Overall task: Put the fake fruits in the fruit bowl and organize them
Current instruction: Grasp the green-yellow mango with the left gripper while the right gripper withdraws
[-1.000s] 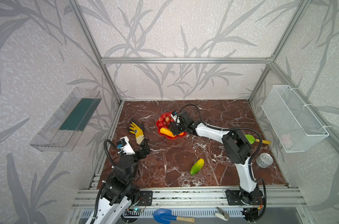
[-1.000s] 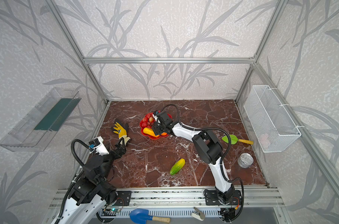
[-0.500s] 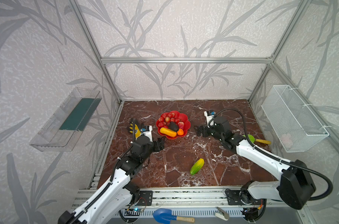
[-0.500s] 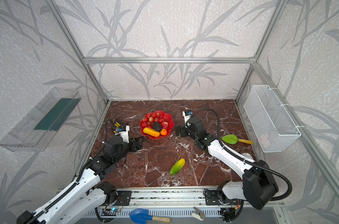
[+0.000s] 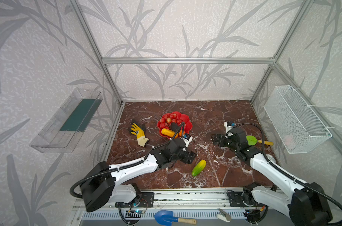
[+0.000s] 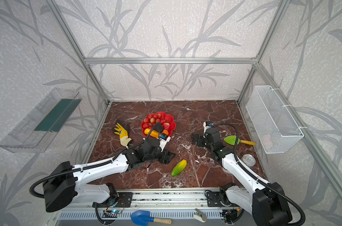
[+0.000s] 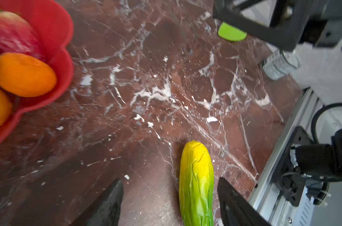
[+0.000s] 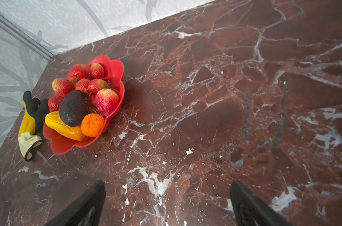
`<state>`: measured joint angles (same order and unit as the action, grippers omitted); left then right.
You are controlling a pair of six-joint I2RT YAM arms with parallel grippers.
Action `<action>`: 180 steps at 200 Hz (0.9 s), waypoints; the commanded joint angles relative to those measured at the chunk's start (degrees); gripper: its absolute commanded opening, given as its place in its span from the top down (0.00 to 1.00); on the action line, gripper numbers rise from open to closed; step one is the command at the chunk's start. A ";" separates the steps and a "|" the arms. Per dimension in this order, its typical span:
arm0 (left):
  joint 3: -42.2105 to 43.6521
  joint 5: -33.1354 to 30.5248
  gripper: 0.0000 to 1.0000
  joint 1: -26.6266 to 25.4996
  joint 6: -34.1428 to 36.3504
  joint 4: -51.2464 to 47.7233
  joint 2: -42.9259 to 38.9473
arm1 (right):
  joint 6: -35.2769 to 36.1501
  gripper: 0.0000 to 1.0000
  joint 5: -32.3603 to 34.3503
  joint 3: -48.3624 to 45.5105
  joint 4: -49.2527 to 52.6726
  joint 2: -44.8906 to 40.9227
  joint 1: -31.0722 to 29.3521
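The red fruit bowl (image 5: 188, 122) (image 6: 173, 120) (image 8: 117, 64) stands at the back centre in both top views. It holds several red lychee-like balls (image 8: 79, 71), a black avocado (image 8: 72, 108), a yellow-orange oblong (image 8: 62, 126), a red-pink apple (image 8: 107, 100) and a small orange (image 8: 92, 125). A green-yellow mango (image 5: 198, 167) (image 6: 179, 167) (image 7: 196, 182) lies alone on the marble near the front. My left gripper (image 5: 190, 157) (image 7: 169, 181) is part open just short of it, and the mango lies ahead of the fingers, untouched. My right gripper (image 5: 215, 139) (image 8: 167, 183) hangs open and empty, right of the bowl.
A yellow-and-black glove (image 5: 139, 133) lies left of the bowl. A green trowel (image 5: 252, 140) and a tin can (image 6: 248, 159) sit by the right arm. A wire basket (image 5: 295, 121) hangs on the right wall and a clear shelf (image 5: 68, 121) on the left wall.
The right gripper has drawn back from the bowl to the right and stands open. The left arm has reached from the near left corner out towards the mango.
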<state>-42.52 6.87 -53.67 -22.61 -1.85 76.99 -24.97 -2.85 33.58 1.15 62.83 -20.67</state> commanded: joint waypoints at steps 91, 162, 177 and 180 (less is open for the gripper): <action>-13.81 -0.60 0.24 -9.41 6.35 -11.69 19.69 | -1.05 0.01 -2.82 -2.29 -1.85 -0.43 1.75; -13.83 -2.07 0.57 -9.33 5.43 -11.41 22.33 | -0.94 0.01 -2.94 -2.38 -1.94 -0.62 2.41; -13.31 -4.28 0.60 -9.01 4.74 -11.59 20.44 | -0.89 0.01 -2.95 -2.47 -2.11 -0.52 2.56; -13.24 -4.73 0.61 -8.83 4.61 -11.60 19.85 | -0.93 0.01 -2.99 -2.47 -2.11 -0.51 2.56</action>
<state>-55.37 5.48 -62.94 -17.63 -12.49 99.83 -25.74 -5.30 31.90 0.21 63.05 -18.55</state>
